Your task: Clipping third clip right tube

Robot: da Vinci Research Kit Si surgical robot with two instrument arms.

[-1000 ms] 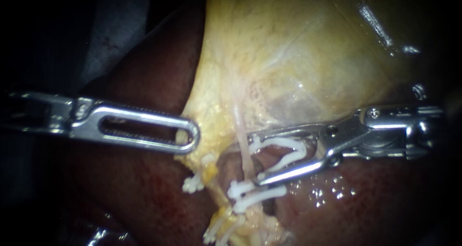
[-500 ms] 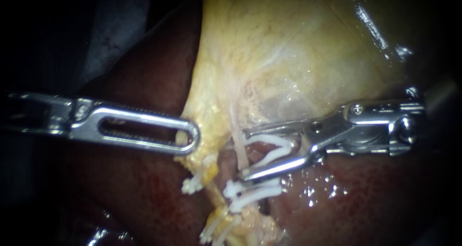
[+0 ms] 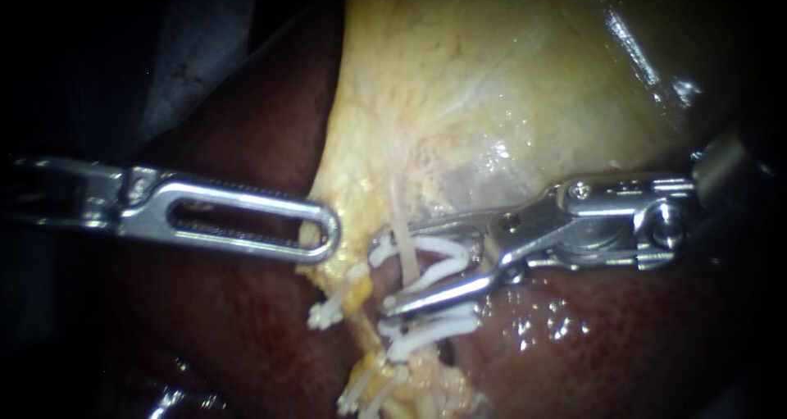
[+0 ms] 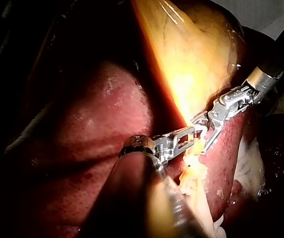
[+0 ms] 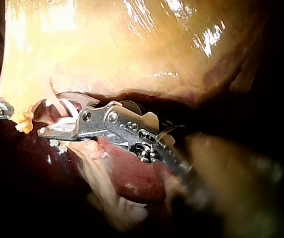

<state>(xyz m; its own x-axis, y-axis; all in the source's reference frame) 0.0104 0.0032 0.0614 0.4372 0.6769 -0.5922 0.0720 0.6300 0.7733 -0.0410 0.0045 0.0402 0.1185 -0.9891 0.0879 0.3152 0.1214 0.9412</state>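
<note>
Gallbladder (image 3: 492,83) fills the upper endoscope view as a pale yellow sheet, with dark red liver (image 3: 229,337) under it and to both sides. The left instrument (image 3: 324,230) comes in level from the left, its slotted pincer closed on the gallbladder's lower edge and holding it stretched. It lies where it was 1 second ago.

The right instrument (image 3: 392,271) is what has changed. It reaches in almost level from the right, shaft a little raised, and over the last second it has slid leftward across the tissue. Its pincer stands wide and carries the loaded clip (image 3: 447,251), 1 white leg against each jaw. A second ago the tips stopped short of the right tube (image 3: 399,214). Now the thin pale tube runs down between the clip's 2 legs, and the lower jaw's tip has passed beyond it. I judge the approach to be about finished, so the tube is straddled and the squeeze is what remains.

The 2 set clips (image 3: 434,329) sit on the same tube just below the lower jaw, very near it, so the new one would land just above them. In the right wrist view the lower jaw's tip is in plain view, clear of tissue, but I cannot tell there how far the tube sits inside the clip.
</note>
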